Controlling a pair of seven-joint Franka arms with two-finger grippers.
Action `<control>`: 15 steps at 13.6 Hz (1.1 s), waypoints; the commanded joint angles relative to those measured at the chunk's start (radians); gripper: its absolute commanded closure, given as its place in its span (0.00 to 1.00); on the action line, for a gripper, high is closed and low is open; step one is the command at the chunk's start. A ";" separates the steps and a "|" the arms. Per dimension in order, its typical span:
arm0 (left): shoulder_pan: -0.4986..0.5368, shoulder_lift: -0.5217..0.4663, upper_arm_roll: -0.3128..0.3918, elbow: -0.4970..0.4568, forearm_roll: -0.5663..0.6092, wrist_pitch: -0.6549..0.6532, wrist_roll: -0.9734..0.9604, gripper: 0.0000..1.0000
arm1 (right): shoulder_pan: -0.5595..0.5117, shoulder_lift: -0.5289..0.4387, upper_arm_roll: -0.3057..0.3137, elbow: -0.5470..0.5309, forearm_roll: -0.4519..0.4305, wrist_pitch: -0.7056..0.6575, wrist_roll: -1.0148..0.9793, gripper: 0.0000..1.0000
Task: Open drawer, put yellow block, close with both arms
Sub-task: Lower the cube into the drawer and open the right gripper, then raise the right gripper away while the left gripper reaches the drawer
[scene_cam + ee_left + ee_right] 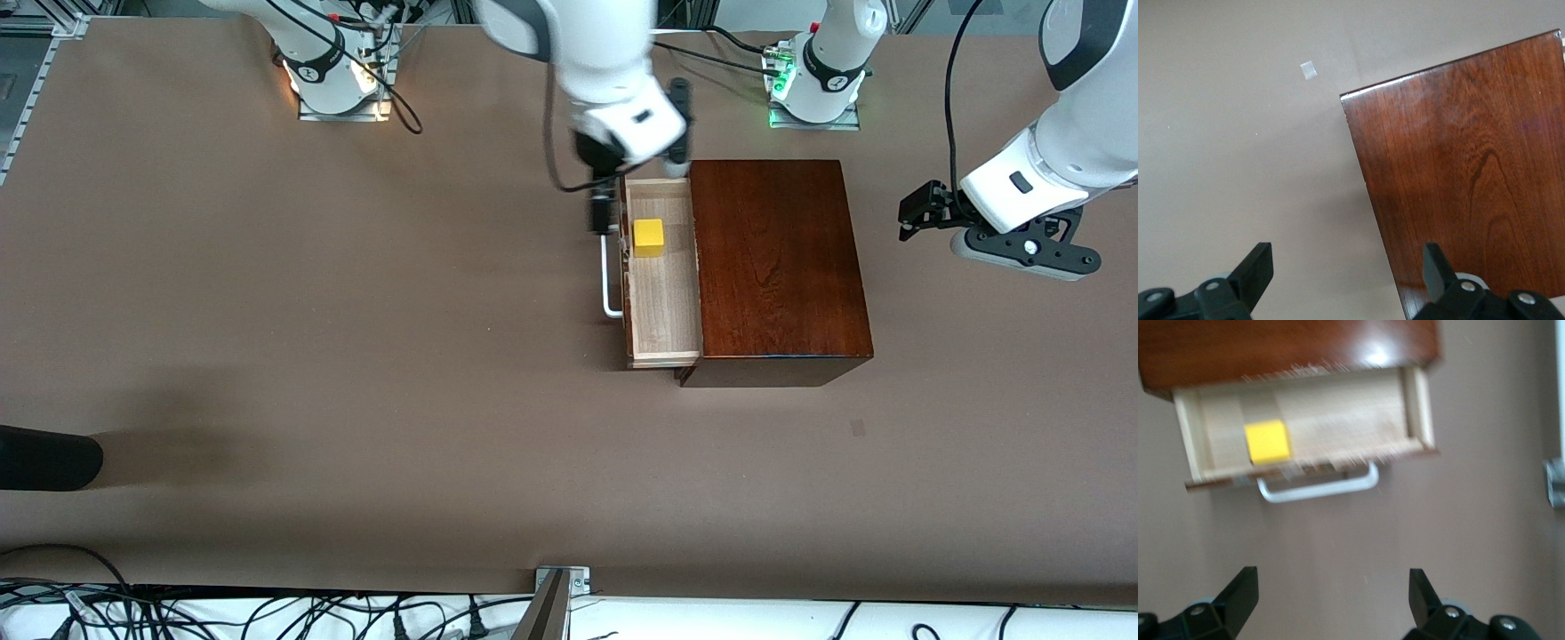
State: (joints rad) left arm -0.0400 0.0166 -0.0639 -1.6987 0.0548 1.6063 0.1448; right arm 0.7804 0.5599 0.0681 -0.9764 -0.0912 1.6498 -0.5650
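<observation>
Tabletop, yellow block (648, 236) inside drawer (662, 302)

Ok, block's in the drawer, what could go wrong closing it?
1. The right gripper is open above the handle, near its end toward the bases. An off-centre push could skew the drawer and jam it.
2. The left gripper hangs open over the table, clear of the box. Unbraced, the box may slide when the drawer is pushed.
3. The block lies loose near the front wall and may shift on a hard shut.

Robot lab, bolted arm bases (336, 84), cables (267, 613)
</observation>
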 commanded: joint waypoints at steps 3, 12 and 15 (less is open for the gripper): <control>-0.012 -0.004 -0.019 0.027 -0.024 -0.042 0.116 0.00 | -0.214 -0.190 0.007 -0.070 0.028 -0.047 -0.015 0.00; -0.018 0.083 -0.322 0.031 -0.154 -0.220 0.315 0.00 | -0.567 -0.607 -0.004 -0.580 0.129 -0.036 0.273 0.00; -0.087 0.250 -0.373 0.195 -0.216 -0.220 0.312 0.00 | -0.613 -0.657 -0.007 -0.643 0.137 -0.037 0.361 0.00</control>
State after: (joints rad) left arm -0.0858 0.1285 -0.4210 -1.6535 -0.1349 1.4124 0.4278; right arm 0.2051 -0.0330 0.0507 -1.5331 0.0252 1.5917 -0.2678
